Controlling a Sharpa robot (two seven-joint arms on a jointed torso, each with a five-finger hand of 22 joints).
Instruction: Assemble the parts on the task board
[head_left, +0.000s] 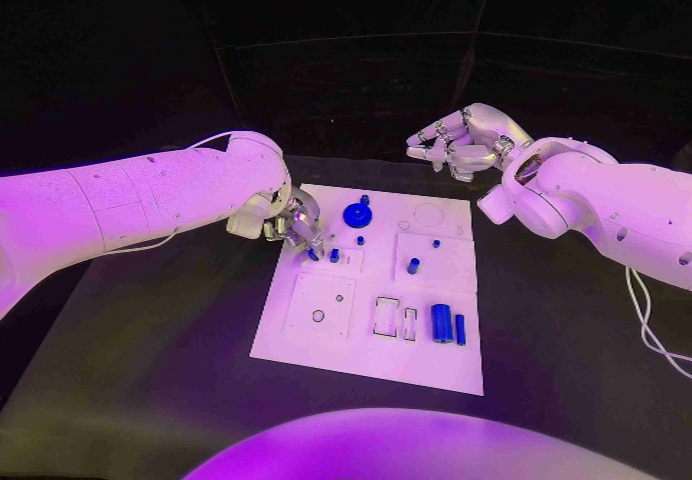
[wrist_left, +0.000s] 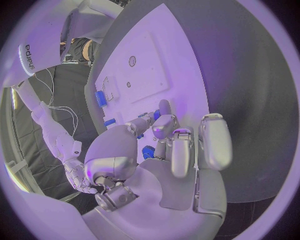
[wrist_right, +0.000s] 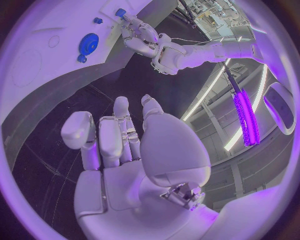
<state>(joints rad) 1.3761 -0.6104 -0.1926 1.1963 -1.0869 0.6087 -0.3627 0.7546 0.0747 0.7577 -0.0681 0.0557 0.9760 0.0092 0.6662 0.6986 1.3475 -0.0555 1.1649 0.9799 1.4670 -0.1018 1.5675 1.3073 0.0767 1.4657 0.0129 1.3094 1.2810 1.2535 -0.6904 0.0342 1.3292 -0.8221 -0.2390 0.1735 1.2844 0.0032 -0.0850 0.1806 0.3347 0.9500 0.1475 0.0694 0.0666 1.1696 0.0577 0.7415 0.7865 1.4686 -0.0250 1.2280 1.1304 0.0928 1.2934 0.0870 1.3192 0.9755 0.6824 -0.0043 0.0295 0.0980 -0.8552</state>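
The white task board (head_left: 433, 350) lies flat in the middle of the black desk (head_left: 144, 340), its long side running away from the robot. On the board's far half sits a blue gear (head_left: 356, 212), flat on the plate, with a small blue peg (head_left: 361, 240) just nearer than it and another blue peg (head_left: 414, 265) standing further toward the middle. Two blue pegs (head_left: 323, 254) stand side by side at the board's left edge, directly under the left hand's fingertips (head_left: 309, 243). On the near half, a blue cylinder (head_left: 441, 322) and a thinner blue bar (head_left: 460, 328) lie parallel beside two empty rectangular recesses (head_left: 397, 318); a small ring (head_left: 317, 316) rests on a raised square panel to their left. The left hand (head_left: 281, 222) reaches over the board's left edge with fingers curled downward onto the paired pegs; the left wrist view shows its fingers (wrist_left: 164, 125) closed about a blue piece (wrist_left: 148, 151), though the exact grip cannot be told. The right hand (head_left: 459, 140) hangs above the desk beyond the board's far right corner, well apart from every part, fingers loosely bent and holding nothing.
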